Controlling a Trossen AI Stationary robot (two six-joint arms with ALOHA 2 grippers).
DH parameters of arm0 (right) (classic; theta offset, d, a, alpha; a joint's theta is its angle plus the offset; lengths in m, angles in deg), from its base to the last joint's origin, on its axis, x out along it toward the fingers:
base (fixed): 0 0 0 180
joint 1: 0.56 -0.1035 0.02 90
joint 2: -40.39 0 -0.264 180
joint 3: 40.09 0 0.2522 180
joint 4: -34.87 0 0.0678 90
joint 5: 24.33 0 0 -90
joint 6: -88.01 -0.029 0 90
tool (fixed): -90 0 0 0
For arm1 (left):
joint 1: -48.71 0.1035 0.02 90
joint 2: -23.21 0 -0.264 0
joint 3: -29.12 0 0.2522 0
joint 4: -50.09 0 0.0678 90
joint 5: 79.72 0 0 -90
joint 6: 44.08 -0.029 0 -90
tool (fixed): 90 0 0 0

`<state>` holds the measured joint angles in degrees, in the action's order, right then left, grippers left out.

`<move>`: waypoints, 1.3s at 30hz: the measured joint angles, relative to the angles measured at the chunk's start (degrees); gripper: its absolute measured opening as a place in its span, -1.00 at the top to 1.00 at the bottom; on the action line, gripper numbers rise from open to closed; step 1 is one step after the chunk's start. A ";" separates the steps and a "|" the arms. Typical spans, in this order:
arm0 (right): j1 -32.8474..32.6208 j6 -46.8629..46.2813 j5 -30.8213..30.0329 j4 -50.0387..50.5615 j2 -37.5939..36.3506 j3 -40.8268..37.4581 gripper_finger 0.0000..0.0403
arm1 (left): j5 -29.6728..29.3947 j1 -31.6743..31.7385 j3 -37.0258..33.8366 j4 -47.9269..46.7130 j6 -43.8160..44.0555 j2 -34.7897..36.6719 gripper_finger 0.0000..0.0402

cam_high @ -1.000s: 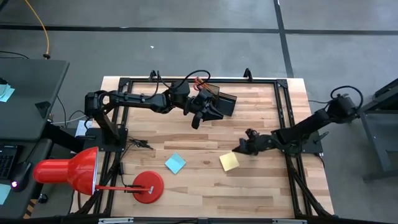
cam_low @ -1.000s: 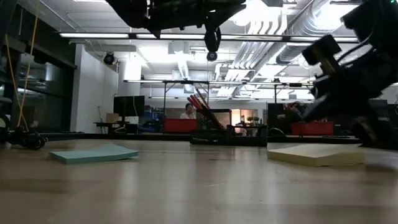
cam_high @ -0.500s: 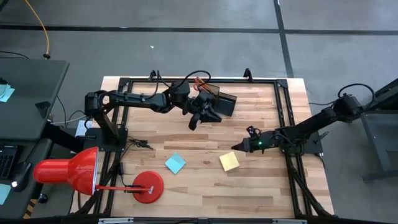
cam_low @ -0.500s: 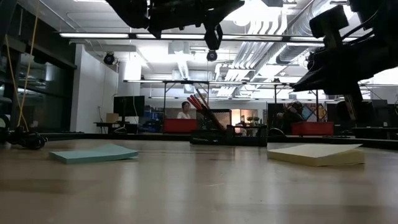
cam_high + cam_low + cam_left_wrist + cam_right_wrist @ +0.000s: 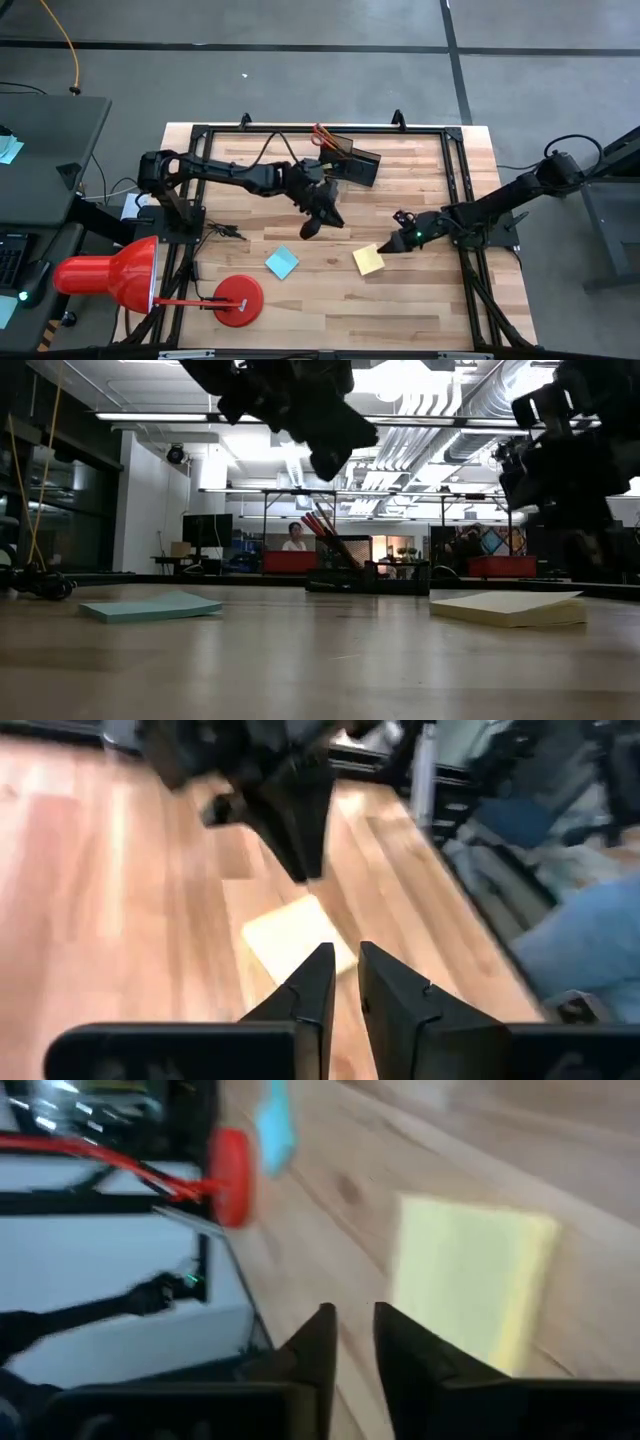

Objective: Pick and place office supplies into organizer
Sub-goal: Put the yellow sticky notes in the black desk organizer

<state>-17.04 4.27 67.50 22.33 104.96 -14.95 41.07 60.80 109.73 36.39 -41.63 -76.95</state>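
Observation:
The black organizer (image 5: 352, 163) (image 5: 365, 575) stands near the table's far edge, with red and orange items (image 5: 322, 134) (image 5: 325, 532) sticking out of its taller compartment. A yellow sticky-note pad (image 5: 368, 260) (image 5: 505, 607) (image 5: 295, 935) (image 5: 470, 1280) and a blue pad (image 5: 282, 263) (image 5: 150, 606) lie flat on the wood. My left gripper (image 5: 310, 228) (image 5: 342, 960) hovers shut and empty over the table's middle, between organizer and pads. My right gripper (image 5: 385, 247) (image 5: 352, 1320) is shut and empty, just right of the yellow pad.
A red desk lamp (image 5: 110, 275) reaches over the near left corner, its round base (image 5: 238, 300) on the table left of the blue pad. A black metal frame (image 5: 455, 150) runs along the table edges. Bare wood lies between the pads and the organizer.
My left gripper has left the organizer's side and swung toward the near edge, coming lower over the table's middle. My right arm has lifted slightly, with its gripper staying close beside the yellow pad. The pads and organizer have not moved.

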 joint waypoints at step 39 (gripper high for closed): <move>-0.77 -7.98 1.77 12.01 -0.72 0.01 0.31 | -10.32 -11.34 22.43 -16.83 -6.71 -27.30 1.00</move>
<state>-17.82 -3.71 69.26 34.35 104.24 -14.95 30.75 49.47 132.17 19.56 -48.34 -104.25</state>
